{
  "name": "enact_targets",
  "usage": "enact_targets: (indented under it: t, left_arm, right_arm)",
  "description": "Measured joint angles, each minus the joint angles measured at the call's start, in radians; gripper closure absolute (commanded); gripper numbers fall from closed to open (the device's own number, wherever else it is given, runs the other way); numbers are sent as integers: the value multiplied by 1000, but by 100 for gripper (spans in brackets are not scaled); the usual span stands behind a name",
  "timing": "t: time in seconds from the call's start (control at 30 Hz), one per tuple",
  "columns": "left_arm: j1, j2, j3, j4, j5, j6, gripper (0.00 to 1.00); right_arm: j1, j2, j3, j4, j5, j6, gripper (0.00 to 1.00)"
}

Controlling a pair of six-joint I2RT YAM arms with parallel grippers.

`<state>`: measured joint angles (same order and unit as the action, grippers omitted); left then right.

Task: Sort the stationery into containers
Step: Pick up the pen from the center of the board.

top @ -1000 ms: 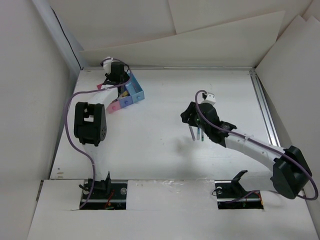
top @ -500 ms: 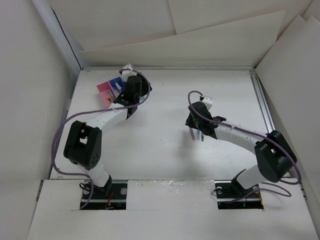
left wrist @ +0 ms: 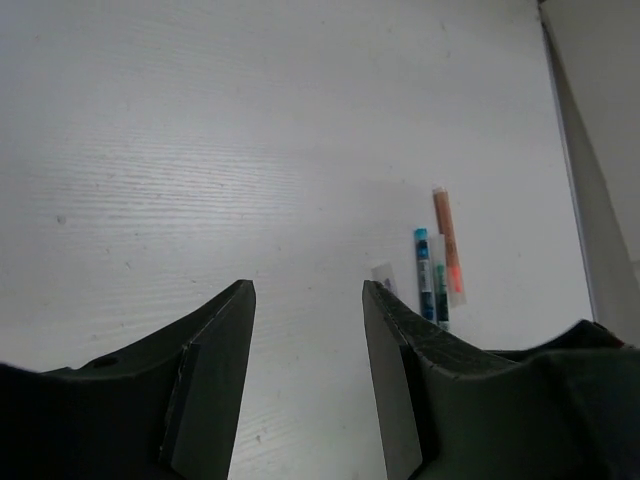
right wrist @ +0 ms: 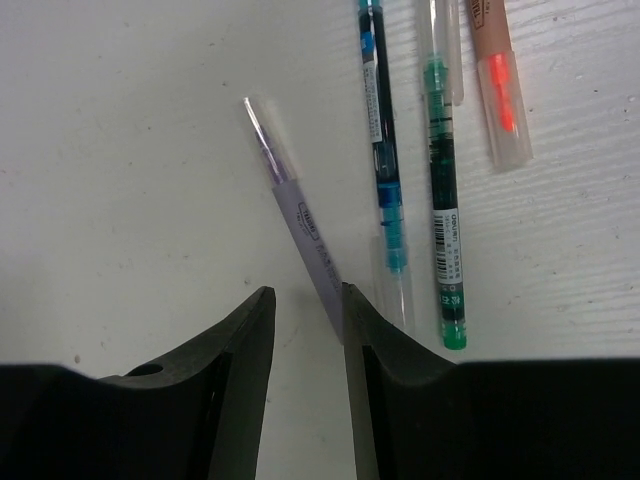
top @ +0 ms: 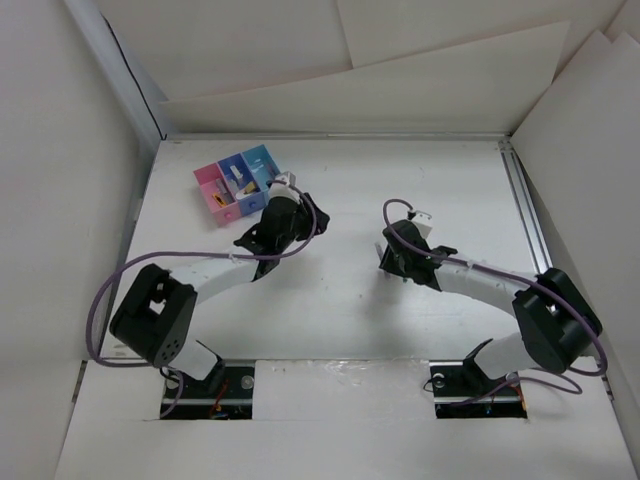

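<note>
A: Right wrist view: right claw (right wrist: 305, 305) low over the tabletop (right wrist: 120, 150), jaws a little apart, nothing clamped. Purple pen (right wrist: 300, 220) lies flat. Its long axis slants from upper left of frame to lower right. The lower end sits in the gap, against the right-hand finger.

B: Other pens?

A: Blue pen (right wrist: 383, 150), green pen (right wrist: 443, 220) and pink pen (right wrist: 497, 90) lie to its right, running roughly up-down in frame. All three are outside the jaws. The blue pen is just beside the purple pen's lower end.

B: Left side?

A: Left wrist view: left claw (left wrist: 307, 300) released and empty, bare tabletop between the fingers. The pens are well off toward the right of that frame. In the top view it sits just below-right of the bins (top: 207, 183), which are at upper left.

B: Which arm takes the purple pen?

A: Right, it's far nearer. The catch: only the pen's end is in the gap, off-centre and at a slant. My guess is the right claw must go up-frame along the barrel and twist slightly to close square across it. Otherwise it may pinch the end so the pen swivels, or snag the blue pen.

B: Drop-off?

A: The bins are well apart from the right claw, across the tabletop. There are small items inside, too small to name.
</note>
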<state>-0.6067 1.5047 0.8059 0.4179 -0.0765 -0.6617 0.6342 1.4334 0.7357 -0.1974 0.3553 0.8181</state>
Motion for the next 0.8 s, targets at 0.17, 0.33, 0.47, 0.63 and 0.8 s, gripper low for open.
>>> enact_targets:
  t: [0.17,0.33,0.47,0.63,0.8]
  left_arm:
    - [1,-123,-62,28,58,2,56]
    - [1,-200,-148,70,111,1,55]
    - [1,-201,-173,72,142,3,55]
    - [1,-206,-178,72,156,12,55]
    - [1,-211,-178,74,162,23,54]
  right_arm:
    - [0,2,0,-4,0,21,61]
    - [0,40,2,-6,0,35,61]
    - [0,72,8,-21,0,43,61]
    - [0,97,23,-27,-15,47,65]
    - [3,114,35,-19,-28,52,76]
